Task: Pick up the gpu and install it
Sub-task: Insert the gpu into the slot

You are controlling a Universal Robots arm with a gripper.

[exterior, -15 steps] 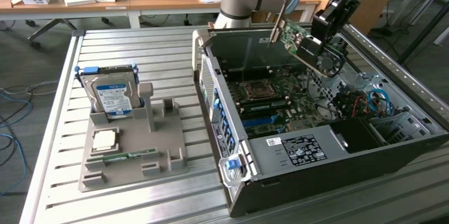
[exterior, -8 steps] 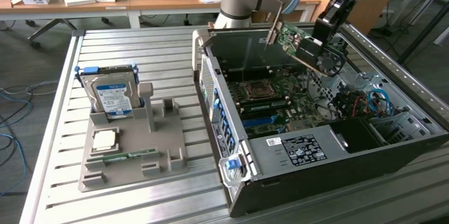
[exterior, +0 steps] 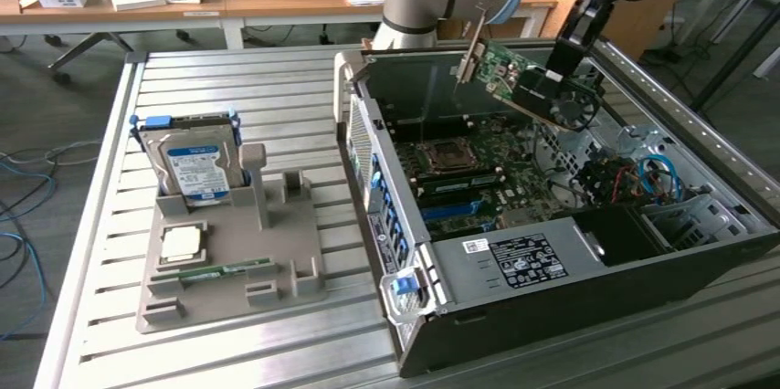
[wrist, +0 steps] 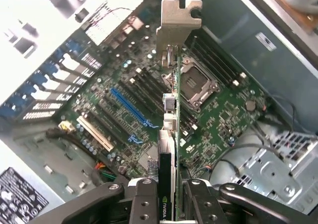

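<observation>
The gripper point(wrist: 169, 196) is clenching the gpu point(exterior: 512, 74) on edge, hanging it above the motherboard point(exterior: 481, 165), seemingly so its connector faces the motherboard's blue slot point(wrist: 130, 107).

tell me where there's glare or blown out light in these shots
wrist view: the area past the blue clips is blown out white, and the metal bracket of the gpu gleams; exterior view: soft even light, no hard shadows, mild sheen on the slatted table.

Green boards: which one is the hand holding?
The gpu, with black fan and silver bracket, above the case; the memory stick lies on the grey holder.
</observation>
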